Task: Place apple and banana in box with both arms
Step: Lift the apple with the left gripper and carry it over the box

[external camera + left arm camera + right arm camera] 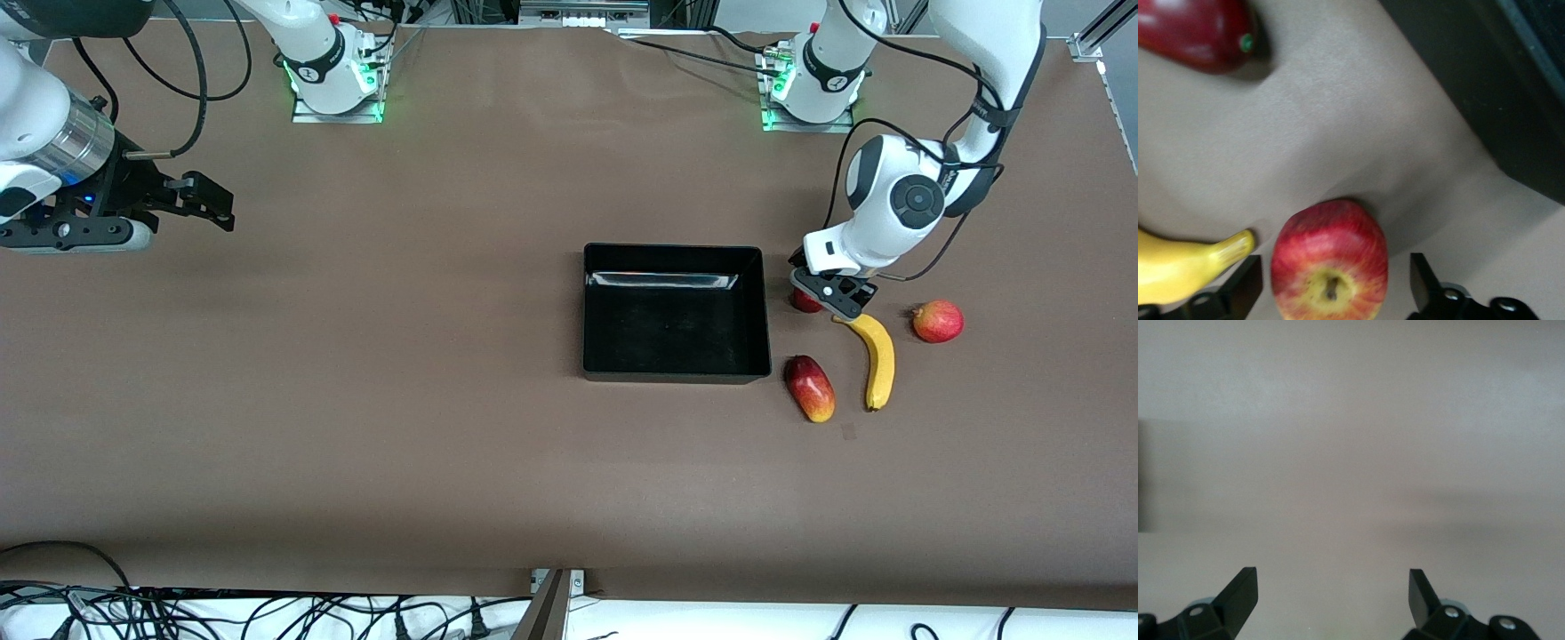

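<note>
Now the left gripper (1335,283) straddles the apple (1330,261), fingers spread for a grasp, beside the box (676,311) and banana (876,360). Right gripper (1333,597) waits released over bare table (356,356).

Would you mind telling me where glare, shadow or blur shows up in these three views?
Front view: a bright streak of glare on the box inner wall. Left wrist view: the apple between the open left end effector is fairly sharp and casts a soft shadow; the banana tip is slightly blurred. Right wrist view: only bare table, with faint shadow bands.
</note>
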Available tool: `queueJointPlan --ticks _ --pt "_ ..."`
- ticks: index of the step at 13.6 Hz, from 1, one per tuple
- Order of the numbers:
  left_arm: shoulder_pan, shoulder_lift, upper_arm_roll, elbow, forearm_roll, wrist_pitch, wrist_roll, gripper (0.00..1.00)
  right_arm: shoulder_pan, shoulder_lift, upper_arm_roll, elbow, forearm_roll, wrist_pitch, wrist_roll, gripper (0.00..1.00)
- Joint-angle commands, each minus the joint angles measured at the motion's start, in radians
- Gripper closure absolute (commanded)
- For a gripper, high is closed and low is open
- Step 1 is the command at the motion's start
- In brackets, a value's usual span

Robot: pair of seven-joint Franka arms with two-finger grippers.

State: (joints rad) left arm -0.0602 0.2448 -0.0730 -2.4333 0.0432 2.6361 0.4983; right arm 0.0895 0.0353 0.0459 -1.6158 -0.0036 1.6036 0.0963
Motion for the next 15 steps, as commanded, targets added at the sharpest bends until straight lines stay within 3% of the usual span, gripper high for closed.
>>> queueJointPlan --ticks 1,3,5,8,10,15 --pt "-0.003 0.002 -0.002 -0.001 -0.003 0.013 0.022 0.65 -0.011 0.011 0.014 0.024 -0.015 0.001 -0.001 0.00" --pt "-0.003 -0.033 -0.002 0.010 -0.003 -0.022 0.034 0.80 -0.013 0.011 0.014 0.022 -0.015 0.004 -0.003 0.00" --pt "-0.003 -0.096 -0.004 0.077 -0.003 -0.170 0.032 0.84 -0.011 0.011 0.015 0.024 -0.013 0.006 -0.001 0.00" --pt "-0.004 -0.088 -0.020 0.349 -0.005 -0.567 -0.018 0.84 -0.011 0.011 0.014 0.024 -0.013 0.010 -0.001 0.00" --pt "-0.006 -0.056 -0.072 0.486 -0.016 -0.720 -0.192 0.84 -0.011 0.011 0.014 0.024 -0.013 0.010 -0.001 0.00" --pt "-0.021 0.037 -0.284 0.519 -0.005 -0.676 -0.873 0.83 -0.011 0.011 0.014 0.024 -0.015 0.010 -0.003 0.00"
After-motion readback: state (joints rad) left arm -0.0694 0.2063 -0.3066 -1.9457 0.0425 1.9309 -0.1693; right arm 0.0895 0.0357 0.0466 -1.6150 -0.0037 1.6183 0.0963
